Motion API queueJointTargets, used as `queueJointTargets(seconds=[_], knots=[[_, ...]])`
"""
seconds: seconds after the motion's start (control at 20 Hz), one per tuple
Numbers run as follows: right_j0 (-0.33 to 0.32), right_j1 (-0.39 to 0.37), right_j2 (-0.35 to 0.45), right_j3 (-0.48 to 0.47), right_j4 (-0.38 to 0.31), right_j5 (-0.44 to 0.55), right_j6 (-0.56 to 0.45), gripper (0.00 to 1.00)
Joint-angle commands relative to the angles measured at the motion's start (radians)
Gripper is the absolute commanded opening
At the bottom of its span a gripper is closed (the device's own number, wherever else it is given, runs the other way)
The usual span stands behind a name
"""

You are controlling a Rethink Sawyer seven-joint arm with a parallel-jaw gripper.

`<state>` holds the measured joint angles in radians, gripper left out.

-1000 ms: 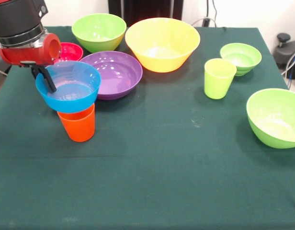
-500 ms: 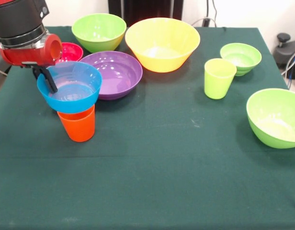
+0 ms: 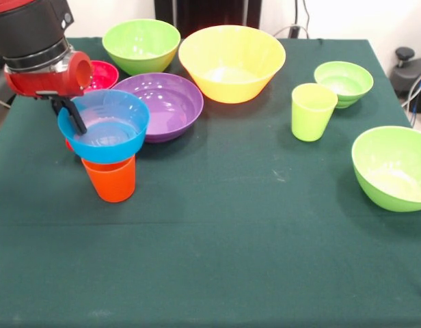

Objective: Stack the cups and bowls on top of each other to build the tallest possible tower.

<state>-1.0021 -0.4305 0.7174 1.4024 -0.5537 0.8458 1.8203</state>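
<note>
On the green surface (image 3: 217, 232), the blue bowl (image 3: 104, 126) sits over the orange cup (image 3: 111, 179), just left of the purple bowl (image 3: 163, 102). The pincer (image 3: 68, 113) is clamped on the blue bowl's left rim.

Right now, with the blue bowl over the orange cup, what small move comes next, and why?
Probably keep hold of the blue bowl and carry it on to the right and a little toward the front. It is held just above the orange cup, not yet centred, and the gripper is clamped on the rim at the picture's left. The bowl is not yet seated.
</note>
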Motion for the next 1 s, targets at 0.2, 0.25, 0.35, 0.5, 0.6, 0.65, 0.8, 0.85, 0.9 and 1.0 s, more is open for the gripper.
queueJointTargets(seconds=[0.2, 0.25, 0.35, 0.5, 0.6, 0.65, 0.8, 0.85, 0.9, 1.0], knots=[[0.057, 0.085, -0.019, -0.044, -0.054, 0.022, -0.201, 0.0], [0.058, 0.087, -0.02, -0.048, -0.055, 0.023, -0.202, 0.0], [0.059, 0.089, -0.02, -0.053, -0.057, 0.024, -0.204, 0.0], [0.057, 0.089, -0.02, -0.06, -0.058, 0.03, -0.211, 0.0], [0.052, 0.079, -0.02, -0.05, -0.058, 0.031, -0.213, 0.0], [0.049, 0.074, -0.02, -0.044, -0.058, 0.031, -0.213, 0.0], [0.042, 0.059, -0.021, -0.022, -0.058, 0.028, -0.21, 0.0], [0.04, 0.056, -0.022, -0.018, -0.058, 0.027, -0.209, 0.0], [0.039, 0.052, -0.022, -0.014, -0.058, 0.028, -0.209, 0.0], [0.034, 0.039, -0.022, -0.003, -0.056, 0.032, -0.209, 0.0]])
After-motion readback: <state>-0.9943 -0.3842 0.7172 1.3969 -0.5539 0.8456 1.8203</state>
